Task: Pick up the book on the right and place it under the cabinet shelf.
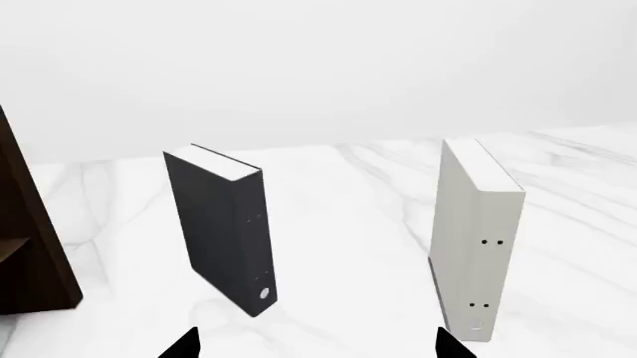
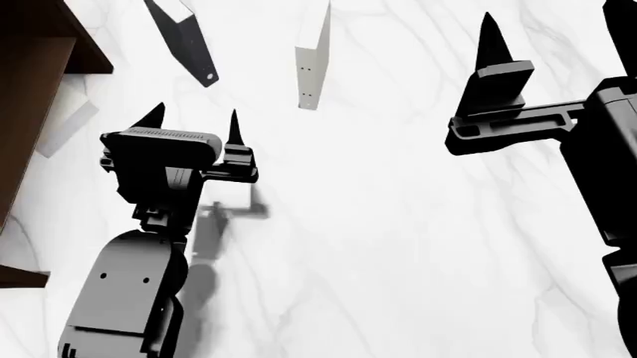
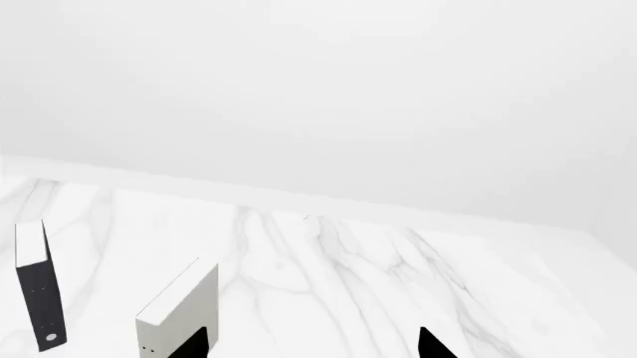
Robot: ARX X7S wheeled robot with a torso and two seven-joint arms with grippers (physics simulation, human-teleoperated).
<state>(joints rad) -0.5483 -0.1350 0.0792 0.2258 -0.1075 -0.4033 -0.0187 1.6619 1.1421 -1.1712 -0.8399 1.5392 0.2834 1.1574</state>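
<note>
The book named in the task is in view. A black book (image 2: 184,41) and a white book with small dark dots (image 2: 312,63) stand upright on the white marble table (image 2: 398,224). The dark brown cabinet (image 2: 30,82) is at the far left, and an edge of the cabinet shelf (image 1: 8,250) peeks in. My left gripper (image 2: 194,118) is open and empty, short of the black book (image 1: 224,231) and the dotted book (image 1: 476,239). My right gripper (image 2: 553,33) is open and empty to the right of the dotted book (image 3: 181,313).
The cabinet's side wall (image 1: 30,246) stands close to the left of the black book (image 3: 38,298). Marble surface stretches between and in front of both arms. A plain white wall rises behind the table's far edge (image 3: 398,212).
</note>
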